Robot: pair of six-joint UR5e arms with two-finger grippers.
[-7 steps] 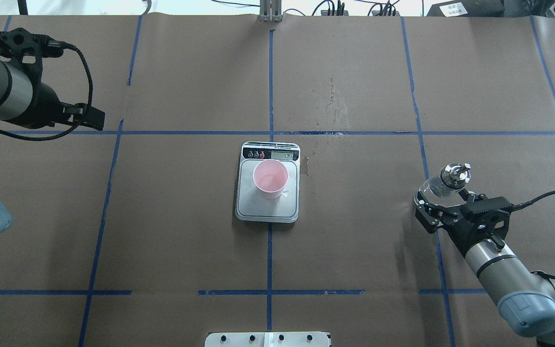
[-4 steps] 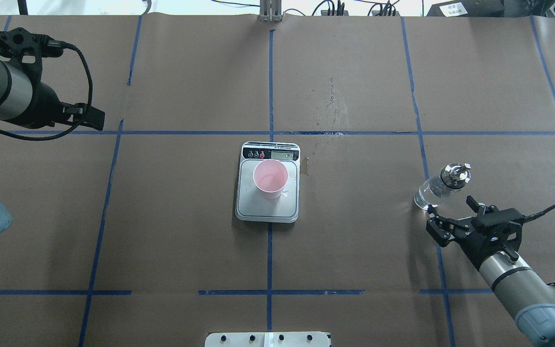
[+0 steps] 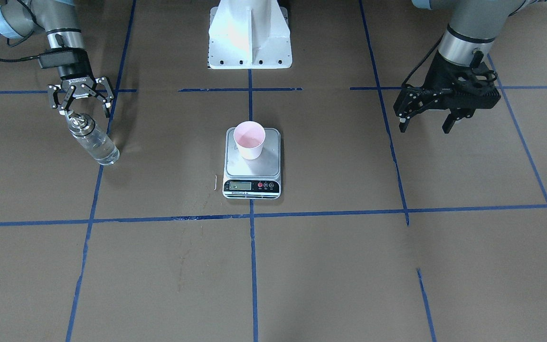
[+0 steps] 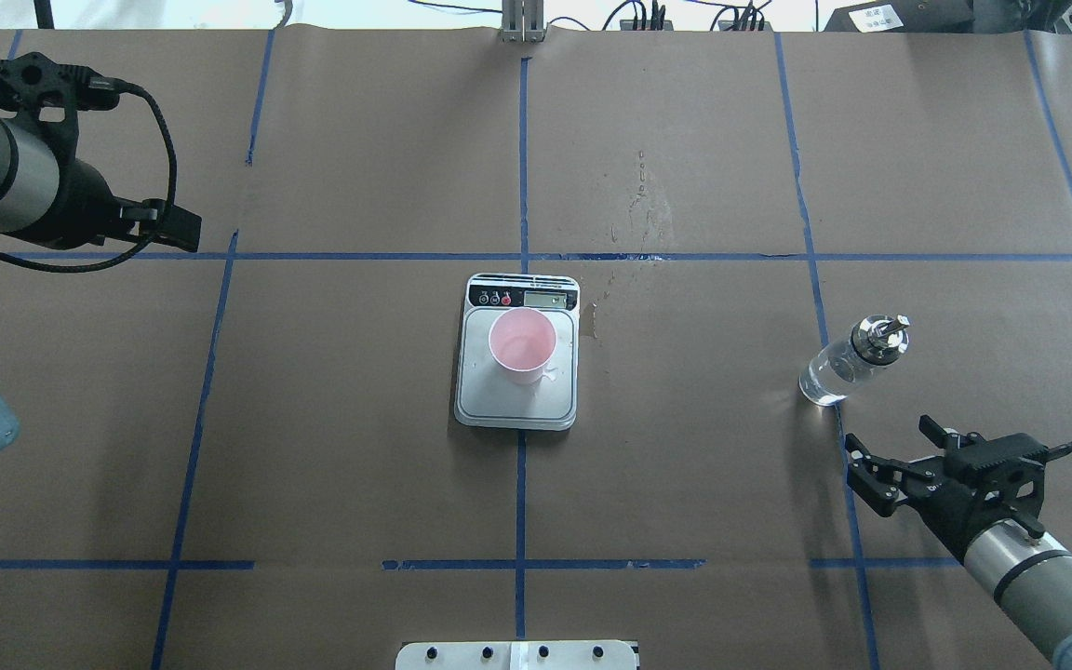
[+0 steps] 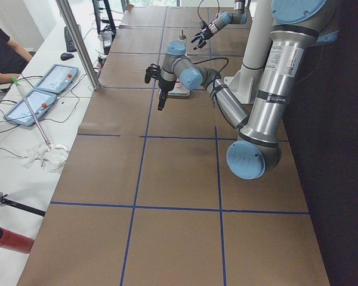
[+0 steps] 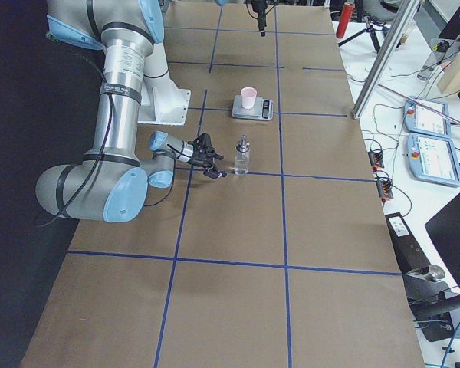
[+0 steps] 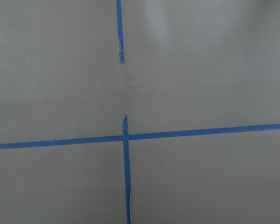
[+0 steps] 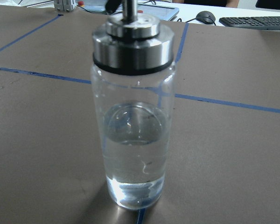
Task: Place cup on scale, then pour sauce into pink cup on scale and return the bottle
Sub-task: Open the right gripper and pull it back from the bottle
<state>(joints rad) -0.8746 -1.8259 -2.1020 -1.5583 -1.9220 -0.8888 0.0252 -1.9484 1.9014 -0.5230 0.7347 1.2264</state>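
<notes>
One cup (image 4: 522,346), one scale (image 4: 499,405) and one bottle (image 4: 836,374) are on the brown surface (image 4: 685,484), with two grippers above it.

The cup is pale pink and tapered. It stands upright on the silver platform of the scale, at the middle of the surface.

The bottle is slim clear glass with a shiny metal spout cap. It stands upright on a blue tape line (image 4: 820,298), toward the surface's edge on the robot's right. The clear sauce (image 8: 135,158) fills about its lower half.

The right gripper (image 4: 887,431) is spread wide and holds nothing; it is near the bottle on the robot's side, not touching it. The left gripper (image 3: 424,127) is also spread and empty, over bare surface well apart from the scale.
</notes>
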